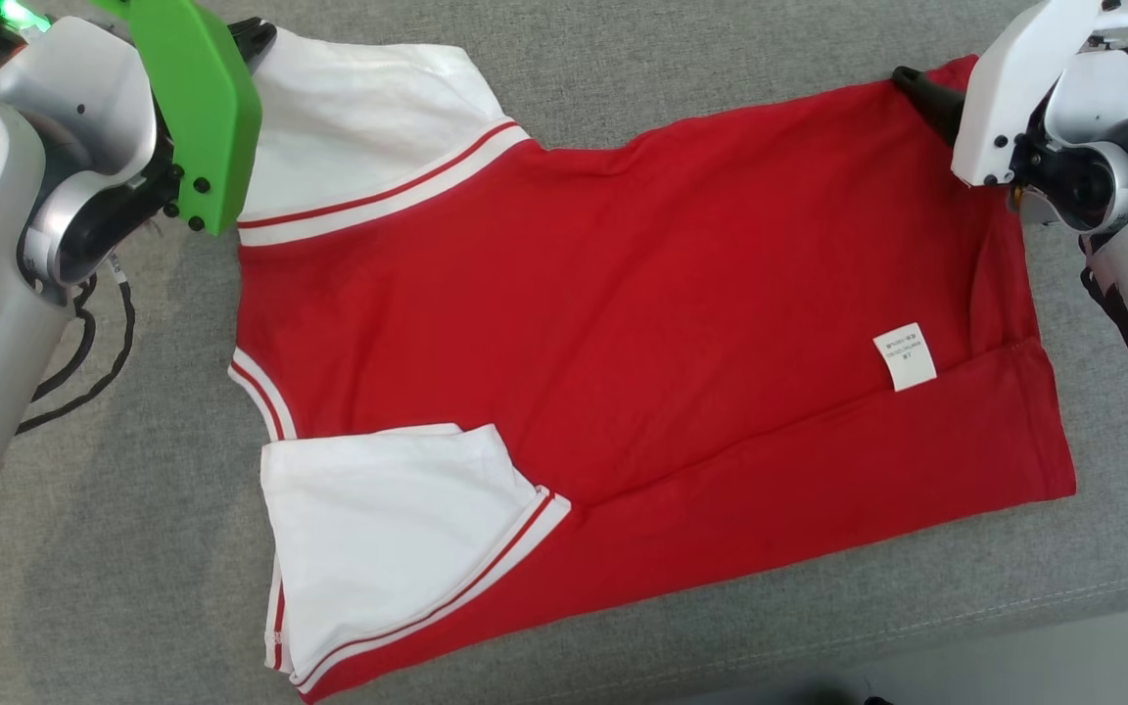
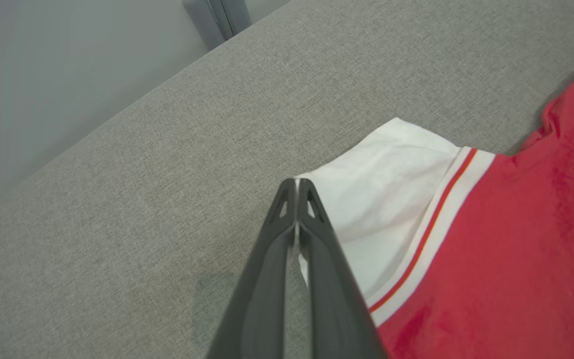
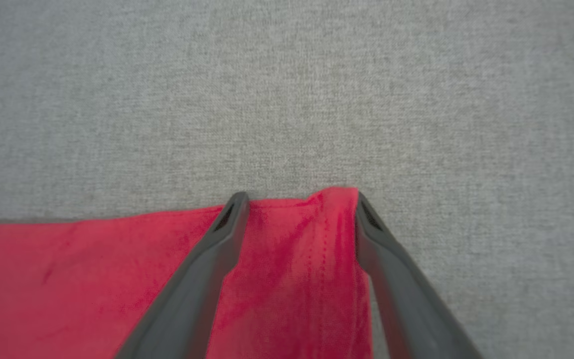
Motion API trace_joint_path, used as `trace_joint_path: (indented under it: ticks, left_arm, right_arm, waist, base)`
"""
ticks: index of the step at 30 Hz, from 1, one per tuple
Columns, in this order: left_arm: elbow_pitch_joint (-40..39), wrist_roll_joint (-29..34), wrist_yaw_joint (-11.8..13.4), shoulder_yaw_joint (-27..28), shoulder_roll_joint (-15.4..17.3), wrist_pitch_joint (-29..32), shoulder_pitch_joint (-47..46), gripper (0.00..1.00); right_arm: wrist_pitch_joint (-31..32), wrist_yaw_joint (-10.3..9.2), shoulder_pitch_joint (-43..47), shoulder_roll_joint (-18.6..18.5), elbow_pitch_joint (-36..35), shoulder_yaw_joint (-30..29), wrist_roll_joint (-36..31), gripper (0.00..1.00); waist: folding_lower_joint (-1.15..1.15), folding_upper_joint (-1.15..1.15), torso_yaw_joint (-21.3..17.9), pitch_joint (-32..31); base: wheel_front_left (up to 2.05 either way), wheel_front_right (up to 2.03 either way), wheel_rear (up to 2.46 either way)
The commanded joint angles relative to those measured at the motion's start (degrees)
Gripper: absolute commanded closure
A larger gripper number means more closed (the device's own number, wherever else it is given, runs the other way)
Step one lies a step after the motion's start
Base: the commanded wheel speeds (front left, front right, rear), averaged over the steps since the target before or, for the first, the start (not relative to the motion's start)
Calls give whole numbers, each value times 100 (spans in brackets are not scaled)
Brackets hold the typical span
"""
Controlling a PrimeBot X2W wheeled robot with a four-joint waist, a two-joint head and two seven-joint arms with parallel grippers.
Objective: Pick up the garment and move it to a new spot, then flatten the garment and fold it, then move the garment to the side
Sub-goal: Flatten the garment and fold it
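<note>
Two far garment [image 1: 623, 294] corners: left hand [image 2: 297, 184] clenched on sleeve [image 2: 391, 184], right hand [image 3: 299, 197] released astride hem [image 3: 317, 239].

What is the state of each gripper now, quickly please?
Left gripper: closed on the edge of the white sleeve.
Right gripper: open, straddling the red corner of the garment, not gripping.

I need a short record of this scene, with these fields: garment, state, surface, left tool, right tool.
garment: red T-shirt with white sleeves and red-striped trim
state: spread flat; near sleeve folded onto the red body; white care label showing
surface: grey fabric surface
left tool: shut, pinching the edge of the far sleeve
right tool: open, one finger on each side of a red hem corner
</note>
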Motion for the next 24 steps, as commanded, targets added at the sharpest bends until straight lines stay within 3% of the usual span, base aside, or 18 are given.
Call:
trace_joint_path:
  ticks: [1, 2, 3, 4, 10, 18, 24]
  left_arm:
    - [-7, -36, 33, 3, 7, -19, 47, 100]
    - [-13, -38, 33, 0, 7, -24, 49, 100]
    - [-18, -37, 36, -1, 10, -32, 50, 100]
    - [-18, -38, 38, -3, 12, -40, 54, 100]
    - [-29, 208, 11, 46, 93, -522, -86, 100]
    - [216, 614, -36, 190, -20, -1839, -460, 100]
    - [404, 453, -72, 170, -170, -2289, -398, 100]
  right_arm:
    - [-51, -9, -73, -13, 54, 32, -46, 31]
    - [-82, -9, -93, -20, 74, 36, -62, 46]
    - [-103, -9, -119, -18, 93, 48, -63, 85]
    - [-142, -9, -152, -24, 93, 59, -80, 100]
    - [-565, -10, -297, -88, 55, 64, -158, 100]
    - [-1433, -9, -302, -204, -44, -7, -96, 100]
    - [-2008, -10, 3, -395, -171, -56, 187, 100]
  waist:
    - [0, 0, 25, 13]
    - [0, 0, 33, 14]
    - [0, 0, 39, 16]
    - [0, 0, 44, 16]
    - [0, 0, 43, -8]
    - [0, 0, 39, -54]
    - [0, 0, 121, -218]
  base:
    - [0, 0, 0]
    - [0, 0, 0]
    - [0, 0, 0]
    - [0, 0, 0]
    - [0, 0, 0]
    - [0, 0, 0]
    - [0, 0, 0]
